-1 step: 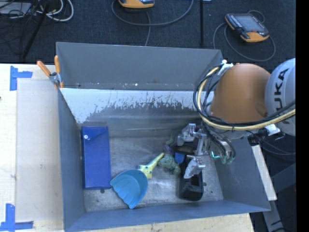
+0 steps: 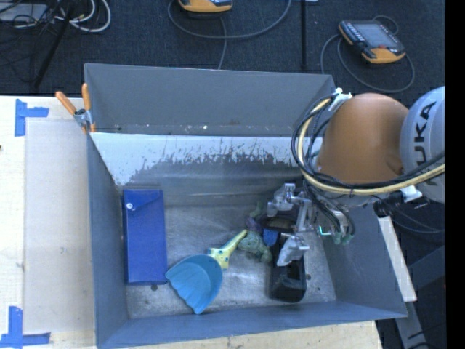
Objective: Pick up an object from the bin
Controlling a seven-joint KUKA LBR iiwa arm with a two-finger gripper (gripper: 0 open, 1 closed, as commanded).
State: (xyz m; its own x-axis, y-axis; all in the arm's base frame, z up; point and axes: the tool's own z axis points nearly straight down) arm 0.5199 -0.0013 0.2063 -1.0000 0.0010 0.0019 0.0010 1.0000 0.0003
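Down on the right half of the bin (image 2: pixel 218 107) floor, the gripper (image 2: pixel 285 227) hangs low with its jaws spread wide. One metal finger sits toward the far wall and the other toward the near wall. In the gap between them we see a small dark blue thing (image 2: pixel 270 234). It looks to us as if the fingers (image 2: pixel 280 203) stand clear of it rather than pinching it, though its outline is hard to make out there and we cannot give its long axis.

Just beside the near-wall finger lies a black block (image 2: pixel 287 283), close to the near right corner of the floor. Its long axis runs from the far wall toward the near wall. Its far end is covered by that finger, so we cannot tell whether the two touch.

Left of the gripper a small grey-green lump (image 2: pixel 254 246) rests on the floor. The yellow-green handle of a blue scoop (image 2: pixel 195 282) points toward it, slanting up to the right. The scoop's pan lies open near the near wall and holds nothing that we can see.

A flat blue box (image 2: pixel 143 235) lies along the left wall, its long axis running far to near.

The orange cover (image 2: pixel 360 140) and looped cables (image 2: pixel 305 133) on the wrist hide the bin's far right corner.
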